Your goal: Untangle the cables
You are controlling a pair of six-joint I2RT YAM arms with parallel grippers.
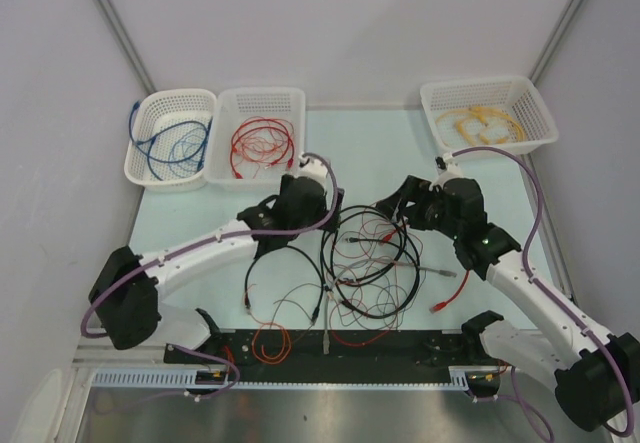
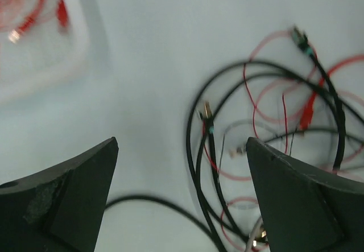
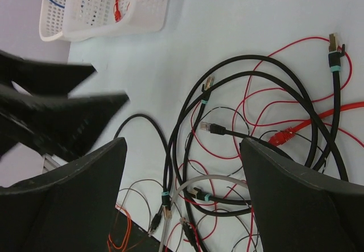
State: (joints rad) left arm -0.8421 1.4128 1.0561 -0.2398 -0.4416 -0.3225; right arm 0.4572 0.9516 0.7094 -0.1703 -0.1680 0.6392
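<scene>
The cables (image 1: 365,268) lie in a loose jumble on the pale table between the two arms: thick black loops, thin red and reddish-brown wires, a grey lead and a red plug. They also show in the left wrist view (image 2: 267,132) and the right wrist view (image 3: 250,127). My left gripper (image 1: 300,185) hovers at the jumble's upper left, jaws wide open and empty (image 2: 182,201). My right gripper (image 1: 392,206) hovers at its upper right, jaws wide open and empty (image 3: 182,201). A blue cable lies in the far left basket.
Two white baskets stand at the back left, one with a blue cable (image 1: 170,141), one with red wires (image 1: 262,141). A third basket (image 1: 488,115) at the back right holds yellowish cable. An orange wire (image 1: 270,341) lies on the black strip at the near edge.
</scene>
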